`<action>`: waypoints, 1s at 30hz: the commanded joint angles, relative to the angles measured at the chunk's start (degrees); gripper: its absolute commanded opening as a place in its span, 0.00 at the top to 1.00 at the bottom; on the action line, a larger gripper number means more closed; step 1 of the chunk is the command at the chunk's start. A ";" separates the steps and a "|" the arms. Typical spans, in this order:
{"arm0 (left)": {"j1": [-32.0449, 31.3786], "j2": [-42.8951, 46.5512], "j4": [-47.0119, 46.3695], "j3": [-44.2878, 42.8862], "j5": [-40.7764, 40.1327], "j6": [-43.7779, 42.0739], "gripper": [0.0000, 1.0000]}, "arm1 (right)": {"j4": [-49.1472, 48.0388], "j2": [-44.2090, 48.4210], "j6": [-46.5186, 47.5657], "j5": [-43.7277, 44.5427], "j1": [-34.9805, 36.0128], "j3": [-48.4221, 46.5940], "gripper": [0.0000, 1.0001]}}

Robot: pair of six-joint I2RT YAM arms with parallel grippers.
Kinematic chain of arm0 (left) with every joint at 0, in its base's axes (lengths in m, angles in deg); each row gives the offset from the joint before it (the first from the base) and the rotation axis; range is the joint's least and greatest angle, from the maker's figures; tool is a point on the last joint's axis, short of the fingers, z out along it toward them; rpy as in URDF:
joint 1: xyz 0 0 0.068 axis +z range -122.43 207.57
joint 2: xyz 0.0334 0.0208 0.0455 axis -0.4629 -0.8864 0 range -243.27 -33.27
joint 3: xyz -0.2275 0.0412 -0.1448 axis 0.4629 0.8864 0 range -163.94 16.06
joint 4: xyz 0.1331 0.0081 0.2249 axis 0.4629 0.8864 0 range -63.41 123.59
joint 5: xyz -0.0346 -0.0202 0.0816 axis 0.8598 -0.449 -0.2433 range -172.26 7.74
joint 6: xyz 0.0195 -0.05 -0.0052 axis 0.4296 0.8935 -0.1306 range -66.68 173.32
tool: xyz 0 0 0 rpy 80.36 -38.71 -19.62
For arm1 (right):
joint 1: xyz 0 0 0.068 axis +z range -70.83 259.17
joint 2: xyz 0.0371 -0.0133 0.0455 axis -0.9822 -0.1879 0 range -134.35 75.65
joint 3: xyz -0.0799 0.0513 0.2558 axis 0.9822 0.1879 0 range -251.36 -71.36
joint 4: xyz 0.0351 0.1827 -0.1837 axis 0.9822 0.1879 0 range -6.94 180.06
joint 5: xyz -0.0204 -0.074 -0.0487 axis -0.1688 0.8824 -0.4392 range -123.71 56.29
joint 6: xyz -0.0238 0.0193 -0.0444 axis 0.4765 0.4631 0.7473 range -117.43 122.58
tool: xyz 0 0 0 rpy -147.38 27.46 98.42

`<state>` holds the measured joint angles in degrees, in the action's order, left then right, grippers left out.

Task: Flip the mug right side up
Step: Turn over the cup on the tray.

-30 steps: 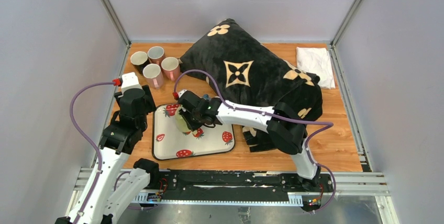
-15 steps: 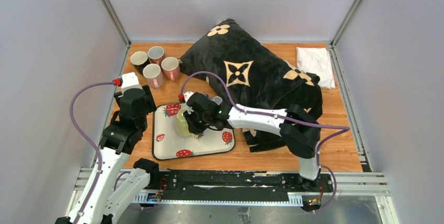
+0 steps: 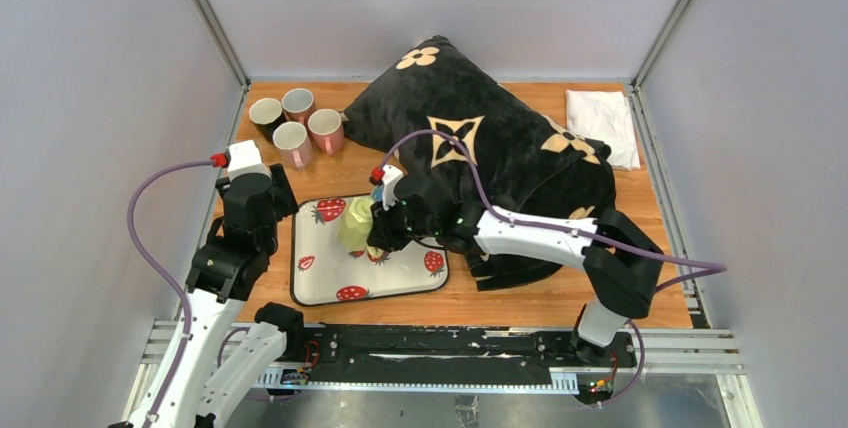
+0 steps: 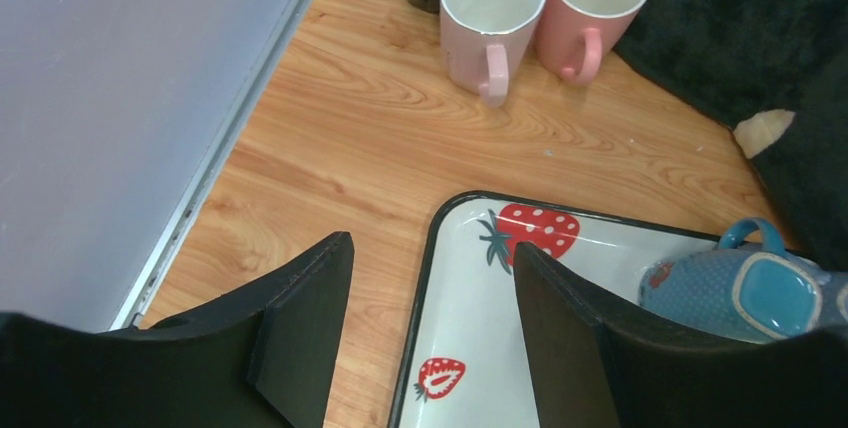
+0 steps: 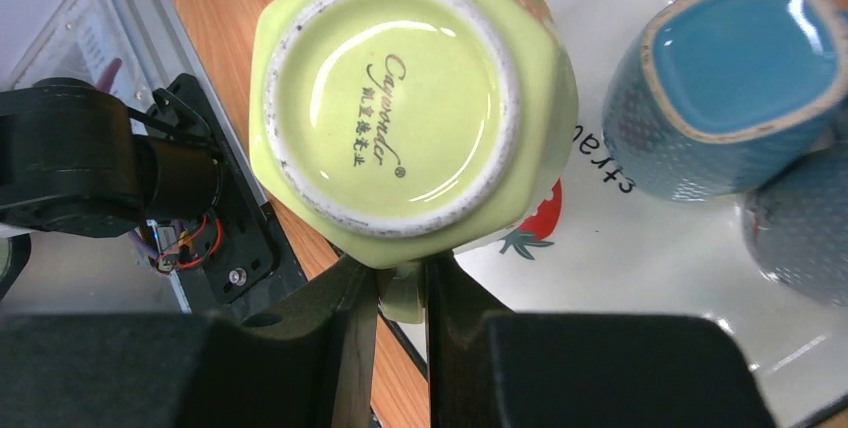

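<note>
Mug [image 5: 405, 98] mid-frame, base to wrist cam: your right gripper [image 5: 402, 283], arm stretched leftward, pinches its handle [image 5: 400, 300]; left gripper [image 4: 430, 323] hangs spread at left.

Robot lab test cell: grey panel walls [image 3: 100, 98], alu frame rail [image 3: 690, 340], wood tabletop [image 3: 500, 300].

mug [image 5: 410, 98]: lime-green, glossy, faceted sides | pose: tipped off upright, ringed base facing the wrist camera | grip: handle pinched in right claw [image 5: 402, 283] | place: over the strawberry tray [image 3: 320, 283], left-centre of the tabletop
</note>
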<state>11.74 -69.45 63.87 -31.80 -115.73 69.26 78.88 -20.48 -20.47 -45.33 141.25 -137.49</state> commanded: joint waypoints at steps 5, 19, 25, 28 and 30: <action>0.39 -0.05 -2.13 -0.89 8.72 2.88 0.33 | -10.38 13.93 0.52 7.35 -2.79 4.69 1.00; 0.37 -3.69 -15.23 0.08 39.86 9.35 0.32 | -14.19 30.50 -4.22 8.31 -13.01 15.37 1.00; 0.15 -6.65 -29.04 3.56 52.95 17.40 0.33 | -15.24 33.97 -7.87 3.66 -18.59 15.12 1.00; -0.87 -7.78 -34.45 4.08 55.42 19.84 0.33 | -16.04 34.98 -10.50 3.46 -20.68 14.44 1.00; -2.27 -8.29 -36.59 3.81 55.58 20.38 0.32 | -19.62 35.73 -11.49 3.48 -21.45 15.26 1.00</action>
<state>11.23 -77.34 37.82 -27.84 -66.40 85.72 71.29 12.04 -28.30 -40.26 121.76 -120.79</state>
